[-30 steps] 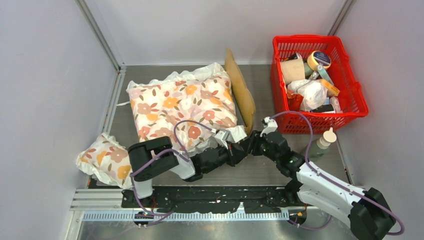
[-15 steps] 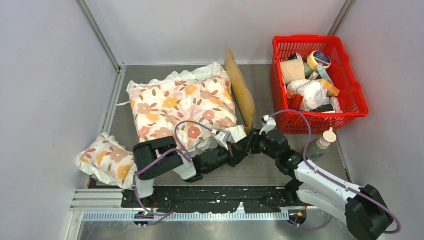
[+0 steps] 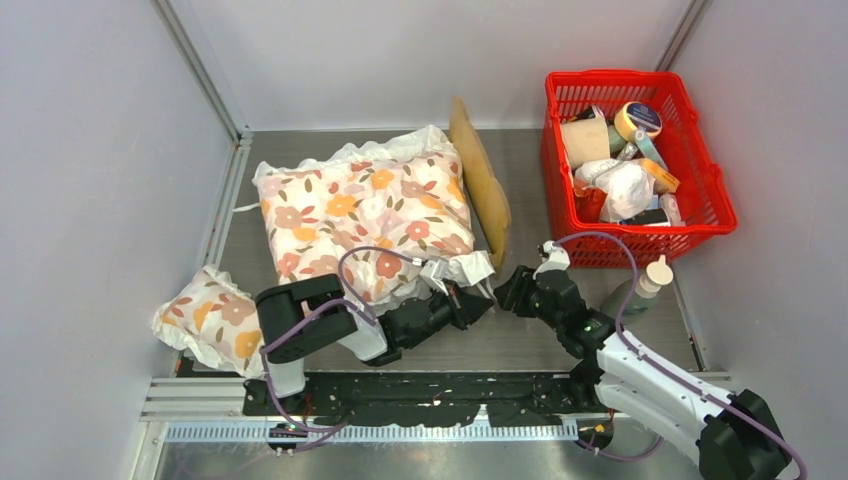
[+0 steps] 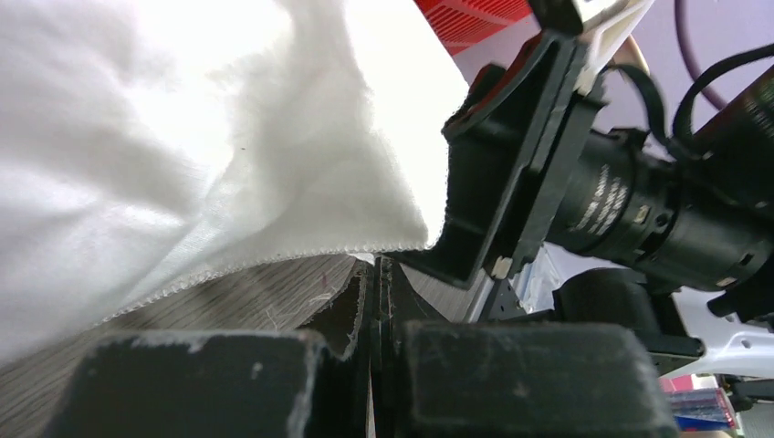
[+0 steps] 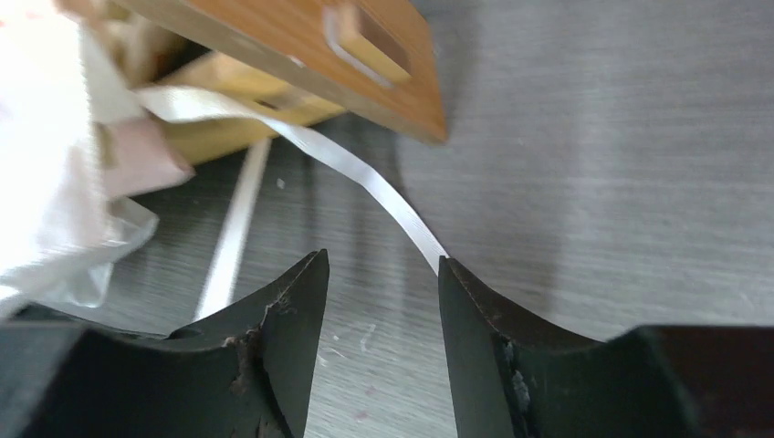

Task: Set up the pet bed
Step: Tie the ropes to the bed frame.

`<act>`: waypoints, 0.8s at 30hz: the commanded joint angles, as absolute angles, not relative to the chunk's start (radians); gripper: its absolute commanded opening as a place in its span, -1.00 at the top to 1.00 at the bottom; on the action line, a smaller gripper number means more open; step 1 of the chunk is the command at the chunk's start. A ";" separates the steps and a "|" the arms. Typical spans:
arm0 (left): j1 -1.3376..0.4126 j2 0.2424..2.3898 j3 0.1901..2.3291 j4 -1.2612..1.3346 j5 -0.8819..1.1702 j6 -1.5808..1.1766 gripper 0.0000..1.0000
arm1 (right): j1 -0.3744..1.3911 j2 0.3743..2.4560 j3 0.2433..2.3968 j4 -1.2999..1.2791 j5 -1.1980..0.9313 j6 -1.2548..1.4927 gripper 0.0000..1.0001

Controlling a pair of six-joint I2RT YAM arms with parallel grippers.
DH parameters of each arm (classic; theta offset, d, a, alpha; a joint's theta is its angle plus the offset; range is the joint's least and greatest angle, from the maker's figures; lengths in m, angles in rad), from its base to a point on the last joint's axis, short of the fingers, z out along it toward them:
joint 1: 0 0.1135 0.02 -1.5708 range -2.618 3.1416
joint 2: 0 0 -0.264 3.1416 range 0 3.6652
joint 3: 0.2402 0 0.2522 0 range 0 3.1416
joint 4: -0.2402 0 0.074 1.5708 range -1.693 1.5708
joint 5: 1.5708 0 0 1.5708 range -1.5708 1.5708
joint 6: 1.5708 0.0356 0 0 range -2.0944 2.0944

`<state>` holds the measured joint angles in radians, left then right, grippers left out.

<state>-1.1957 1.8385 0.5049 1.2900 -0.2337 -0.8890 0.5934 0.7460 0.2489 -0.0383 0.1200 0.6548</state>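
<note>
You are in a robot test lab, not a home. Past your right claw (image 3: 500, 292) and far out on both sides of it stand plain grey walls (image 3: 90, 150) with bare metal posts (image 3: 195, 65). Under the claw is a grey table (image 3: 500, 345). Behind the claw, the left arm (image 3: 300, 320) and the right arm (image 3: 650, 380) are bolted to a black rail (image 3: 450, 390). Beyond the claw, off to its right, sits a red basket (image 3: 610, 76) of odd things.

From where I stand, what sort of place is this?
Probably a robot test booth, not a home: left arm and right arm bolted to a metal table, blank grey walls, and props like a floral cushion and red basket.
</note>
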 commanded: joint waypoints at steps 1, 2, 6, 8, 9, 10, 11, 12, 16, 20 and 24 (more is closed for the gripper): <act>-1.199 1.802 0.535 1.324 -0.272 -0.943 1.00 | 0.591 0.745 0.226 -0.094 0.165 0.718 -0.08; -1.198 1.800 0.537 1.322 -0.272 -0.946 1.00 | 0.590 0.749 0.217 -0.086 0.164 0.725 -0.08; -1.193 1.768 0.540 1.281 -0.270 -0.928 1.00 | 0.591 0.774 0.150 0.030 0.112 0.760 -0.05; -1.192 1.755 0.531 1.286 -0.277 -0.916 1.00 | 0.591 0.795 0.118 0.100 0.080 0.776 -0.01; -1.193 1.751 0.529 1.285 -0.279 -0.911 1.00 | 0.591 0.804 0.108 0.113 0.068 0.781 0.03; -1.193 1.750 0.527 1.284 -0.279 -0.911 1.00 | 0.591 0.826 0.108 0.123 0.065 0.782 0.05; -1.192 1.752 0.529 1.285 -0.276 -0.912 1.00 | 0.591 0.837 0.111 0.123 0.061 0.781 0.10; -1.192 1.754 0.530 1.288 -0.271 -0.914 1.00 | 0.591 0.863 0.115 0.124 0.059 0.778 0.13; -1.193 1.763 0.543 1.290 -0.257 -0.920 1.00 | 0.591 0.933 0.129 0.143 0.064 0.757 0.36; -1.192 1.761 0.545 1.290 -0.254 -0.918 1.00 | 0.591 0.966 0.099 0.220 0.062 0.752 0.86; -1.192 1.755 0.547 1.285 -0.243 -0.916 1.00 | 0.602 0.980 0.045 0.377 -0.020 0.748 0.89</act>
